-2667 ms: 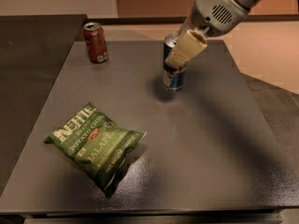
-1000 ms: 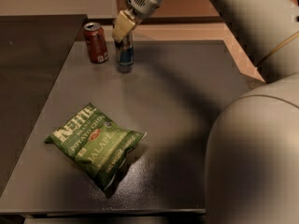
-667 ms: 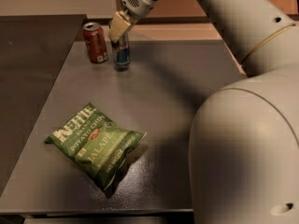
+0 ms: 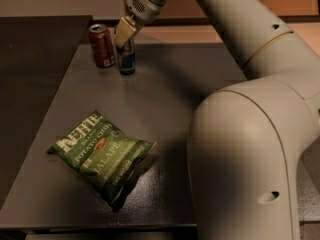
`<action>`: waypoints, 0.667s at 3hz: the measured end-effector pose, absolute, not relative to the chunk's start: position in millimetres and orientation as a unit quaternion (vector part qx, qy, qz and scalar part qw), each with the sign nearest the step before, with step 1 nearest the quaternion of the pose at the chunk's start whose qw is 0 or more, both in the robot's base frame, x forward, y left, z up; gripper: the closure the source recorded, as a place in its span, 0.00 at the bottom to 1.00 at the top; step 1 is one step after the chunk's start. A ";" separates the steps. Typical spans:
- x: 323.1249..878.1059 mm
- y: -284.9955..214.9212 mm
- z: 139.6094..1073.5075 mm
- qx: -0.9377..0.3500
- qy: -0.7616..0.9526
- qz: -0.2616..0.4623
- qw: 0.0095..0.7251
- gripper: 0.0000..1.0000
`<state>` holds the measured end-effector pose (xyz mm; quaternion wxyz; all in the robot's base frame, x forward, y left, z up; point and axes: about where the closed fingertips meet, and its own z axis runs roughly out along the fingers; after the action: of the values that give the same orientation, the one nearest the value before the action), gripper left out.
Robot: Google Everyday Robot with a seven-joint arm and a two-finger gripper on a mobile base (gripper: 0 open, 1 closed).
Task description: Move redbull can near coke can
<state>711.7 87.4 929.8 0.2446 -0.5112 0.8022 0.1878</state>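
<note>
At the far left of the dark table (image 4: 175, 94), the gripper (image 4: 125, 36) is opening around the upper part of the redbull can (image 4: 127, 61). The can stands upright just beside the coke can (image 4: 101, 45), on its right. A green Kettle jalapeño chips bag (image 4: 102, 154) lies nearer the front, well apart from both cans.

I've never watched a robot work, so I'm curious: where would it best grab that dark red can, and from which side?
Probably the upper side wall of the coke can, coming down from above: it stands upright and its round body suits a two-sided pinch. The redbull can stands close beside it, with the gripper at that can's top, so pinch front to back.
</note>
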 end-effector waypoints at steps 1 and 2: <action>711.8 89.7 927.4 -0.512 0.802 0.189 0.243 0.36; 712.2 92.2 924.3 -0.513 0.802 0.190 0.241 0.12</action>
<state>712.2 92.2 924.3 0.2410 -0.5129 0.8018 0.1896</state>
